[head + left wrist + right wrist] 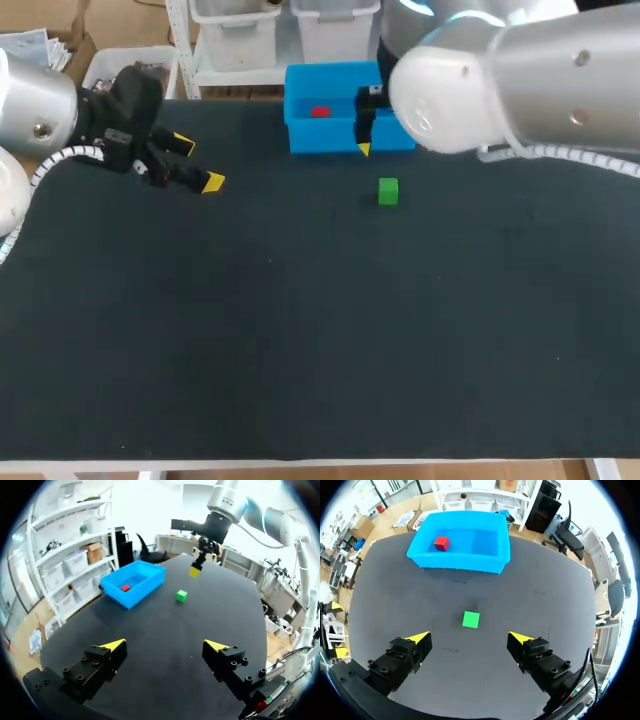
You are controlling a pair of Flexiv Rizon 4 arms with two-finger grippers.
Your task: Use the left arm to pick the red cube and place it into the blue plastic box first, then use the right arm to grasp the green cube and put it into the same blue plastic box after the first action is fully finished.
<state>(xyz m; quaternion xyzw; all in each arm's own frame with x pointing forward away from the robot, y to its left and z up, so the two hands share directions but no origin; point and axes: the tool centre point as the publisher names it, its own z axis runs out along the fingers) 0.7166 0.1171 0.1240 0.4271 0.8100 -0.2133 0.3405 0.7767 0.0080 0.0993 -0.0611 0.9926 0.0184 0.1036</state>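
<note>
The red cube (320,112) (125,587) (441,543) lies inside the blue plastic box (330,138) (135,597) (460,562) at the table's far edge. The green cube (388,191) (181,596) (471,619) rests on the black mat just in front of the box. My right gripper (364,142) (470,639) hangs open above the mat by the box's front wall; the green cube sits just ahead of its fingers, untouched. My left gripper (198,163) (165,645) is open and empty at the far left, well away from both cubes.
The black mat (300,320) covers the whole table. My right arm's large silver body (500,80) hangs over the far right and hides the box's right end in the head view. My right gripper (196,570) shows beyond the green cube in the left wrist view.
</note>
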